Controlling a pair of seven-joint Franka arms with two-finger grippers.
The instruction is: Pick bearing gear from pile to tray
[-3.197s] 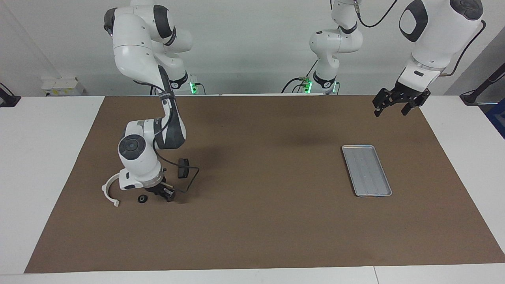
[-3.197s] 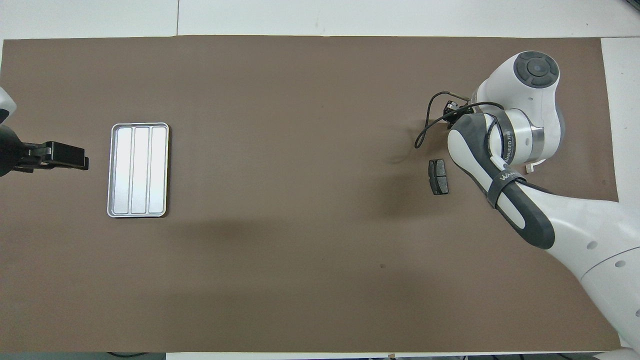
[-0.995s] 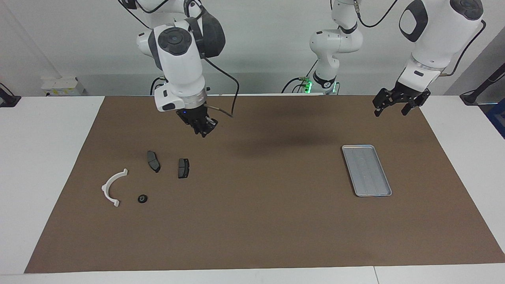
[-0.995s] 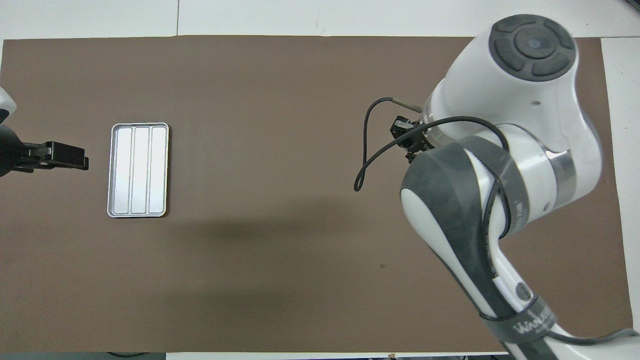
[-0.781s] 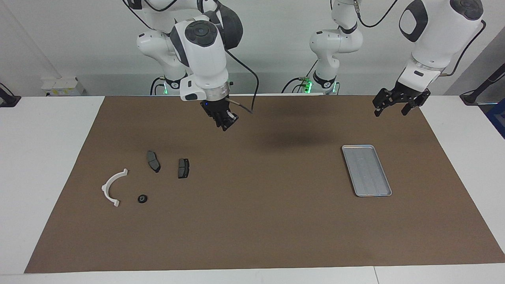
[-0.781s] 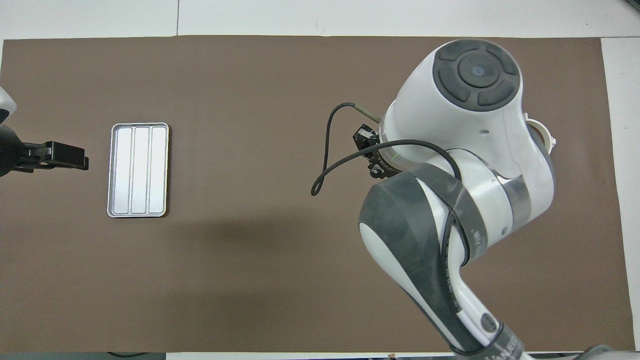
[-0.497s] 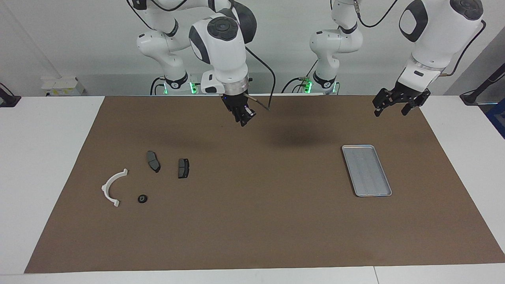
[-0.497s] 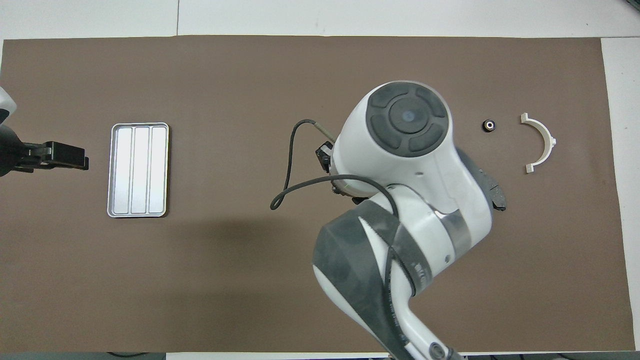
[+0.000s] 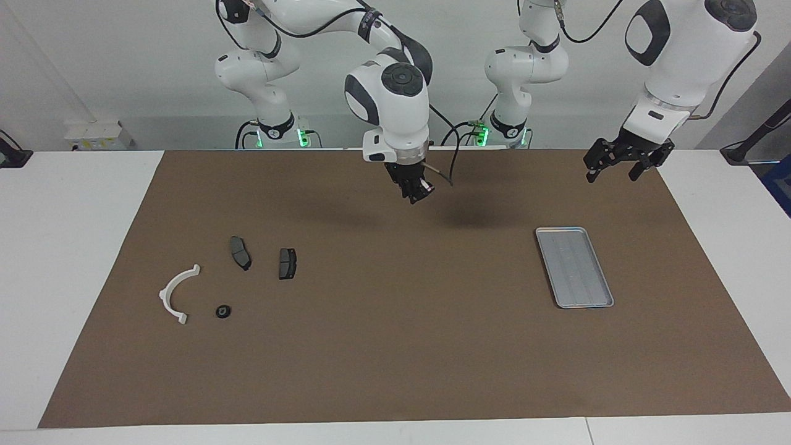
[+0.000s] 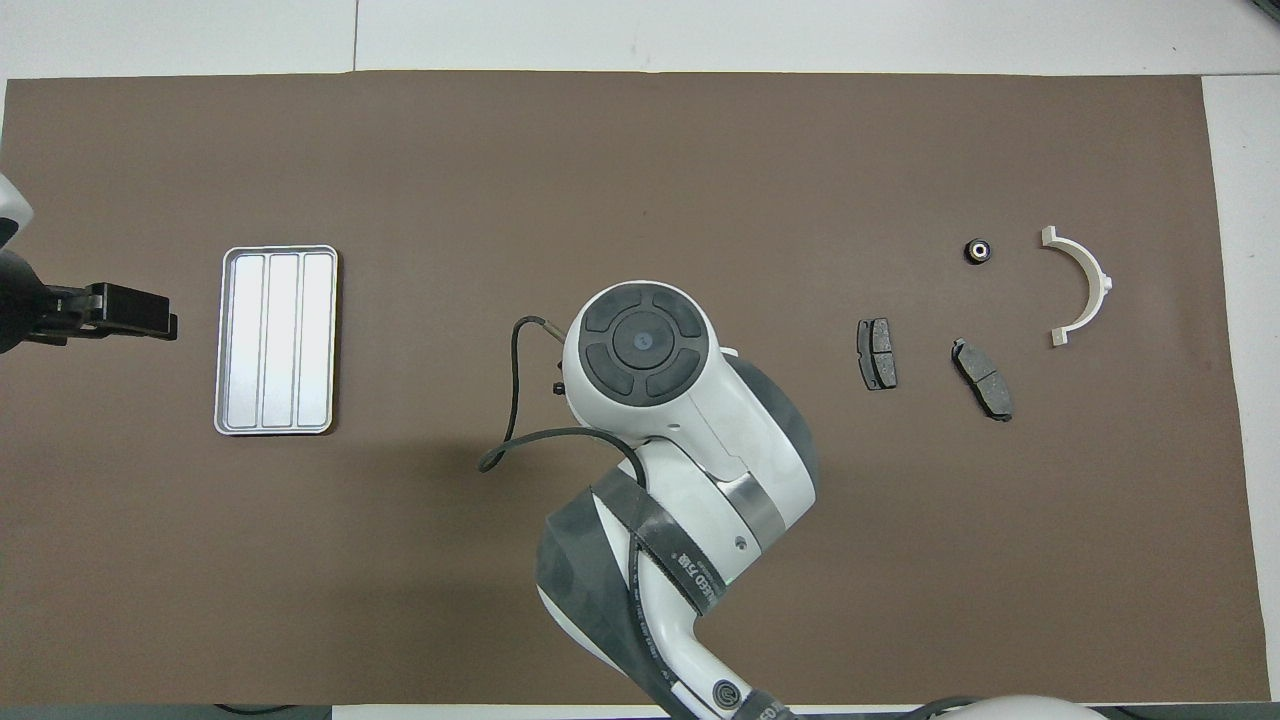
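My right gripper [image 9: 416, 190] hangs raised over the middle of the brown mat, between the pile and the tray. It is shut on a small dark round part, the bearing gear. From overhead its own wrist [image 10: 640, 345] hides the fingers. The pile lies toward the right arm's end: a white arc [image 9: 164, 295] [image 10: 1098, 275], two dark brake pads [image 9: 240, 252] [image 9: 287, 263] and a small black ring [image 9: 223, 311] [image 10: 977, 250]. The silver tray [image 9: 586, 305] [image 10: 278, 249] has nothing in it. My left gripper [image 9: 621, 168] [image 10: 165, 322] waits open in the air beside the tray.
The brown mat [image 9: 395, 346] covers most of the white table. A black cable [image 10: 510, 400] loops off the right wrist. The stretch of mat between the brake pads and the tray is bare.
The right arm rose from the pile and swung steadily toward the tray's end, now shut, uncovering the pile in the overhead view. The left arm stayed still.
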